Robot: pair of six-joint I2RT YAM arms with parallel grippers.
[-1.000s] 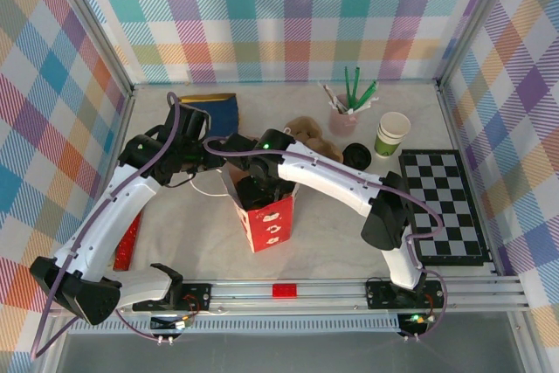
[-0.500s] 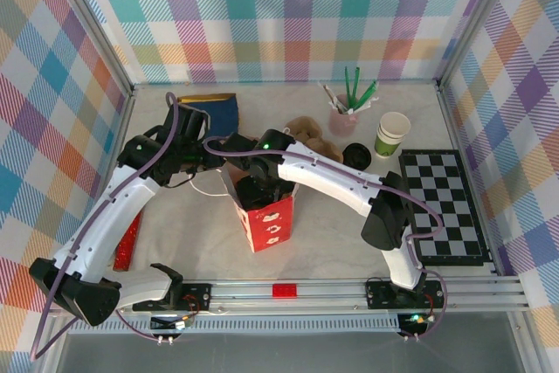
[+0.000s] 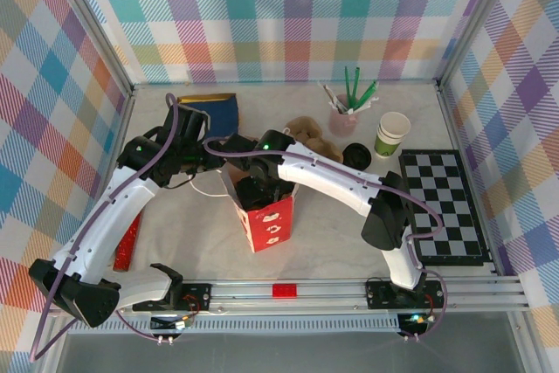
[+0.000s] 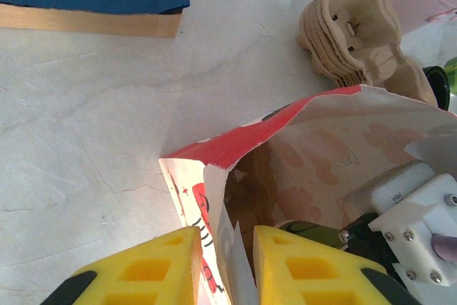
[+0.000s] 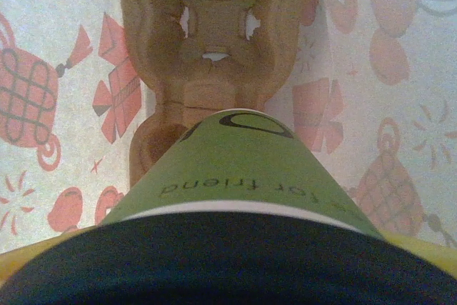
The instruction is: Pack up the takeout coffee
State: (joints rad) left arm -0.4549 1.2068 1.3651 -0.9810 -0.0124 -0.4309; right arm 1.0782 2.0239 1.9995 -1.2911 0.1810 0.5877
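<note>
Yellow-fingered right hand (image 5: 228, 266) is clamped on the takeout coffee (image 5: 235, 162), down inside the red bag (image 3: 271, 224), just above a cardboard cup carrier (image 5: 214, 48) at the bottom. Left hand (image 4: 227, 241) is part open around the bag's rim. Bag's standing upright on the counter (image 4: 86, 119).

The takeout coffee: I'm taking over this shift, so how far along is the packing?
Done: the red bag stands open with a cardboard carrier at its bottom, and the takeout coffee is already inside the bag. In hand: the left gripper is part open around the bag's rim while the right gripper holds the cup over the carrier. Left: seat the cup, release it and pull the arm out.
</note>
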